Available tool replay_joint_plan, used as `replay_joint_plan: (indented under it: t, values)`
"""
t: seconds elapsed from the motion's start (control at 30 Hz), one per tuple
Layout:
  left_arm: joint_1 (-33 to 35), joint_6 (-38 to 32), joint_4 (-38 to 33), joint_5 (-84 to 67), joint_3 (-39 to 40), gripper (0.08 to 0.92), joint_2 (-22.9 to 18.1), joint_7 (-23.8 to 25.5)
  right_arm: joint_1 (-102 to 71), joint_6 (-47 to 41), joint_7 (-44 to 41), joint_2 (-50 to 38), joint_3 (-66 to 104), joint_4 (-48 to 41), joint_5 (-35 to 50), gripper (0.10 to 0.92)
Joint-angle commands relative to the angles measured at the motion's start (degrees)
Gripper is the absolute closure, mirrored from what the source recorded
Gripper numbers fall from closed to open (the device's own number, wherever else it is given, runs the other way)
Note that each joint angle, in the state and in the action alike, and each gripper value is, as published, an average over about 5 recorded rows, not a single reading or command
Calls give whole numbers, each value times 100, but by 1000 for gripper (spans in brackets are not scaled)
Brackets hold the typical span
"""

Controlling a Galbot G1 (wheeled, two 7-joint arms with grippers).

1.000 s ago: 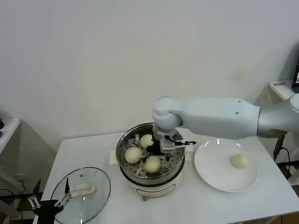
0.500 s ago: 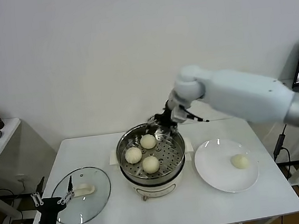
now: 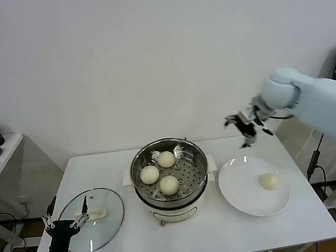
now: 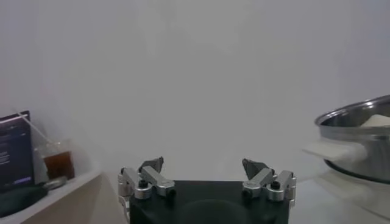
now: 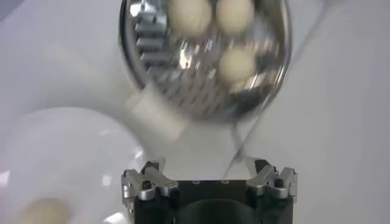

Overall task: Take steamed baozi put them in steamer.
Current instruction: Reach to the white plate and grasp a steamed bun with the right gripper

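1. Right gripper (image 3: 247, 131): jaws spread wide and holding nothing, hanging in the air above the far edge of the plate (image 3: 237, 194), between the steamer and the table's right end. Its wrist view looks down on the steamer and the plate together.

2. Left gripper (image 3: 63, 222): also open and empty, parked high above the table's (image 3: 226, 239) near left corner, just in front of the glass lid (image 3: 111, 218). It takes no part at this stage.

3. Last bun (image 3: 270, 181): one pale round bun lies alone on the right half of the white plate, at the right of the table. It is below the right gripper and nearer the robot, slightly to that gripper's right. Being round, it has no long axis to line the jaws up with, so any approach angle should serve.

4. Steamer (image 3: 137, 164): the steel pot stands at the table's middle, just left of the plate. Three buns (image 3: 169, 185) already rest on its perforated tray, grouped toward the left and front; the right part of the tray is bare.

5. Reading of the stage: three of four buns are placed and one remains. The right arm is by far the nearer to it; the left arm is well apart, with the steamer in between. The coming move probably calls for the right gripper to descend toward the robot onto the plate, then carry the bun leftward to the free part of the tray.
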Motion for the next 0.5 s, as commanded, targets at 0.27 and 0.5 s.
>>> replay_joint_plan:
  t: [0.27,0.5]
  values:
    - [23,9,-4,65,41,177,-11,5,-3058,-457,-147,-699,2118,-821,-1055,203]
    - [49,16,10,79,-17,177,-3,5,-3428,-261,-40,-86,2574,-1462,-1432,203]
